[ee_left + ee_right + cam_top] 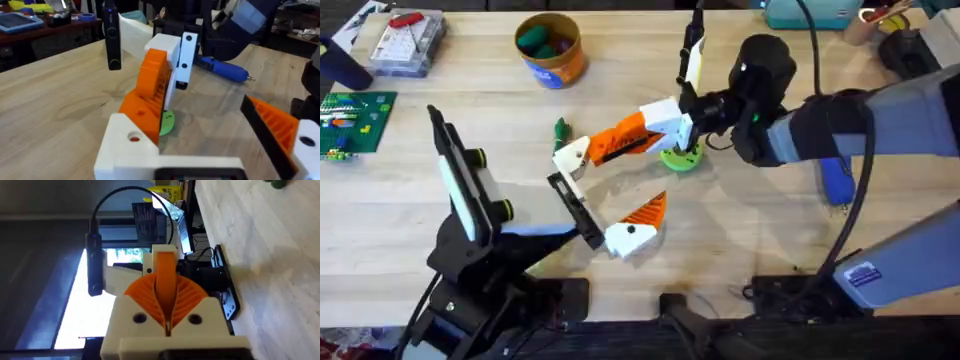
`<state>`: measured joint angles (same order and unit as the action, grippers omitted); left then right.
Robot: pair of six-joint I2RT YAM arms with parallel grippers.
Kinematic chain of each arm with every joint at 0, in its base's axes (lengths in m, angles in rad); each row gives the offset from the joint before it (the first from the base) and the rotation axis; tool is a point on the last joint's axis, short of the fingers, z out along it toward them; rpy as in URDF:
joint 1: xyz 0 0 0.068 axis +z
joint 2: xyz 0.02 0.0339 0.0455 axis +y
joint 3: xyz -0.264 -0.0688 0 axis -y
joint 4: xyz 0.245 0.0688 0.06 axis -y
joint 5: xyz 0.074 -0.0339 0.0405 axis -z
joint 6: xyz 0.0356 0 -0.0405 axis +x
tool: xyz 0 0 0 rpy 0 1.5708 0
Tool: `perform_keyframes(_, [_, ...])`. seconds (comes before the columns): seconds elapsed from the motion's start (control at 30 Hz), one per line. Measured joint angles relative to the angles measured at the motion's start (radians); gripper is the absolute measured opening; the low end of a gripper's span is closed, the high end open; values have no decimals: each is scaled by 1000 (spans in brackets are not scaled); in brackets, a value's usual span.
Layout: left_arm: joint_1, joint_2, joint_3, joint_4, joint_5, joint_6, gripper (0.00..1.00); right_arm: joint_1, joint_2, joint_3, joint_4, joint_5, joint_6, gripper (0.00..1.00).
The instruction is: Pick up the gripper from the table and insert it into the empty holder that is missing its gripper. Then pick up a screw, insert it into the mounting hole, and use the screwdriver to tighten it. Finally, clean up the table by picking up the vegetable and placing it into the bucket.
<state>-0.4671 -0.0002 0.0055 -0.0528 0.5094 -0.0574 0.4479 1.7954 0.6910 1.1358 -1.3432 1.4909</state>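
My right gripper point(672, 122) is shut on the orange ribbed gripper point(620, 137) and holds it slanted against the white holder point(572, 153). The holder sits on the black rail point(576, 210) of my left gripper point(603, 193), which is open, with its other white block and fixed orange wedge point(645, 212) at the far end. The left wrist view has the gripper point(150, 87) resting on the holder point(127, 150), whose mounting hole point(134, 137) is uncovered. The blue screwdriver point(222, 69) lies behind. The vegetable point(560, 128) lies just behind the holder. The bucket point(550, 48) stands far back. No loose screw is visible.
A bright-green disc point(682, 157) lies under the right gripper. A clear parts box point(405, 42) and a green board point(355, 115) sit at the far left. A teal case point(810, 12) is at the back right. Bare wood lies between the bucket and the vegetable.
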Motion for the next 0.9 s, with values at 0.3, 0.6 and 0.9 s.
perform_keyframes(0.3, [0,0,0,0,-5,-3,990,39,0,0,0,19,-4,20])
perform_keyframes(0.6, [0,0,0,0,-4,-3,990,45,0,0,0,17,-4,20])
perform_keyframes(0.9, [0,0,0,0,-4,-3,990,59,0,0,0,19,-17,20])
